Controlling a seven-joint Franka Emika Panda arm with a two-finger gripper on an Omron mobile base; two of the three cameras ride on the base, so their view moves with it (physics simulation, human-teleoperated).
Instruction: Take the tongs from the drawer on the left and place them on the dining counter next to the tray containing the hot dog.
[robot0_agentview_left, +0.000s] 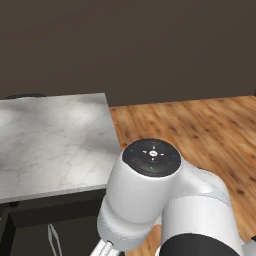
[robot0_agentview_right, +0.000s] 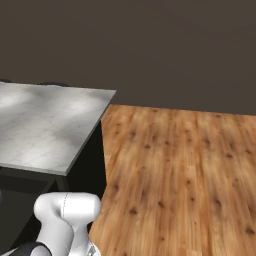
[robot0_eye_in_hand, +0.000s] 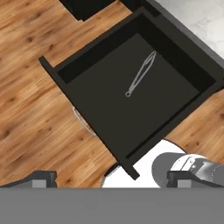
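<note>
The gripper (robot0_eye_in_hand: 111, 179) is spread wide and holds nothing, its dark fingertips (robot0_eye_in_hand: 40, 178) poised well above the open black drawer (robot0_eye_in_hand: 92, 113). The hand points straight down over it. The slim silver tongs (robot0_eye_in_hand: 141, 74) lie slantwise on the drawer floor, beneath the marble dining counter (robot0_agentview_left: 50, 140).

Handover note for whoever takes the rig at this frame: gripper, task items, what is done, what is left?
Gripper: open, empty, above the drawer.
Drawer: pulled out, open.
Tongs: lying flat on the drawer floor, untouched.
Dining counter: marble top beside the arm.
Done: drawer opened.
Left: descend, grasp the tongs, lift them out, carry them to the counter and set them beside the hot dog tray.
</note>
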